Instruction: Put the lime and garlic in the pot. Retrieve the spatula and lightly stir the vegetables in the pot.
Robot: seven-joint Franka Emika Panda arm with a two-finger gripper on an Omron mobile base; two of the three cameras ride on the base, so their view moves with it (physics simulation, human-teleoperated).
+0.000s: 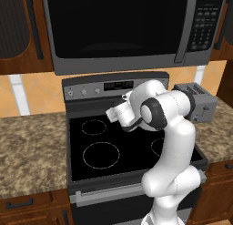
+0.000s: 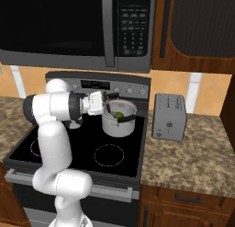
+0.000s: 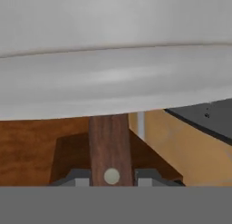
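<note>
Lime (image 2: pixel 119 115) lies inside the pot (image 2: pixel 119 122) on the stove's (image 2: pixel 69 150) rear right burner. Gripper (image 2: pixel 106 103), at the pot rim's 9 o'clock, is clamped narrow on the spatula (image 3: pixel 109 148) handle. Toaster (image 2: pixel 169 116) stands at the pot's 3 o'clock on the worktop (image 2: pixel 202 152).

The pot (image 2: pixel 119 118) stood on the stove (image 2: pixel 78 150) at its back right, with the lime (image 2: pixel 118 115) inside it. The toaster (image 2: pixel 169 116) sat on the worktop (image 2: pixel 197 159) just right of the stove, and the microwave (image 2: pixel 75 28) hung above the stove. The hand (image 2: pixel 106 104) reached in from the left over the pot's rim, with the spatula (image 3: pixel 109 148) handle between its fingers and the pot's wall close in front of it in the hand view.
</note>
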